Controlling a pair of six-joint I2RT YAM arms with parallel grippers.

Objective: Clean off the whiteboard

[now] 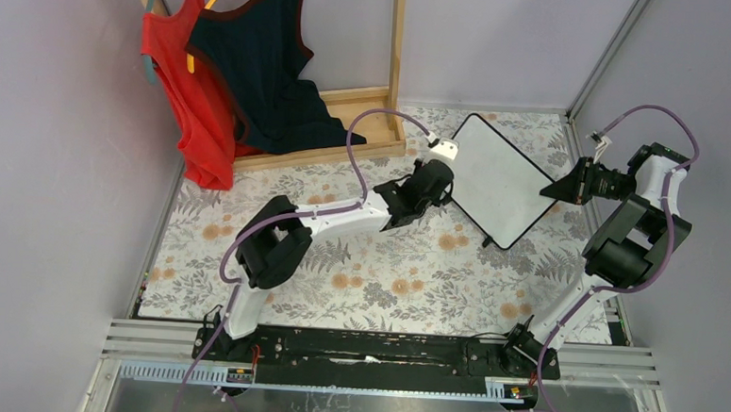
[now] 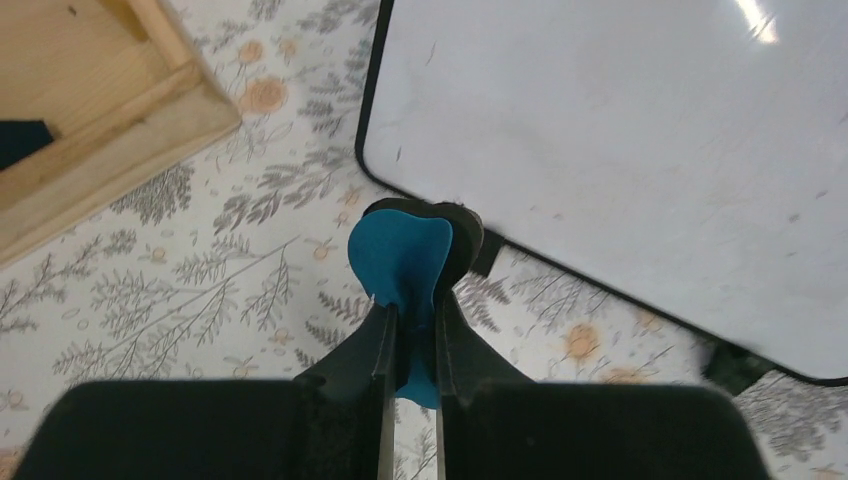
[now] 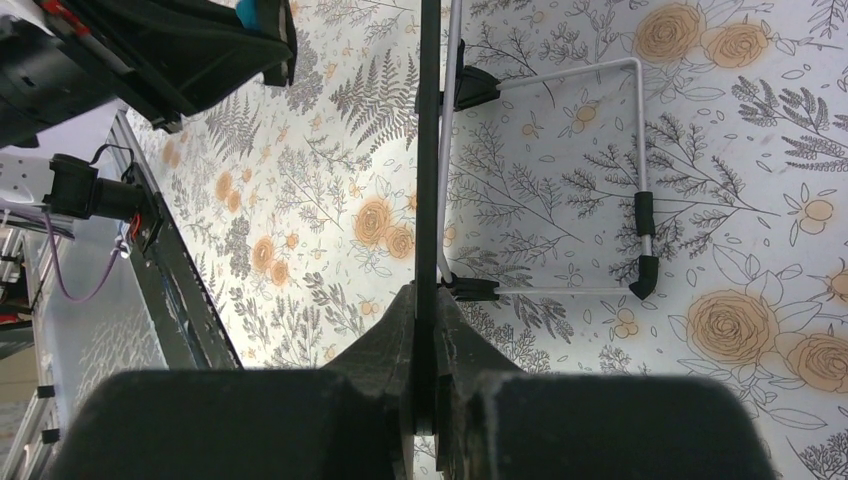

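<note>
Your whiteboard (image 1: 500,175) sits at the far right of the flowered cloth (image 1: 377,282), propped on a wire stand (image 3: 640,130) behind it. From above it reads as a diamond, with its edges skewed to the table's edges. The lower edge, the one with the small black feet, runs on a slant from the far left down toward the near right. The white face leans back and looks up toward your left arm's side. The lean foreshortens the board in the overhead view, so you cannot say for sure which side is the long one. The face carries only faint smudges and a few small flecks.

Your right gripper (image 3: 428,300) is closed tight on the board's right edge. In its wrist view the board shows edge-on as a thin dark line between the two fingers.

Your left gripper (image 2: 415,240) is clamped on a small blue eraser (image 2: 400,265), which sticks out past the fingertips. The eraser hangs just beside the board's lower left corner, off the white face; whether it touches the frame cannot be told.

At the far left stands a wooden rack (image 1: 396,47) with a red top (image 1: 193,93) and a dark top (image 1: 265,69) on hangers.
</note>
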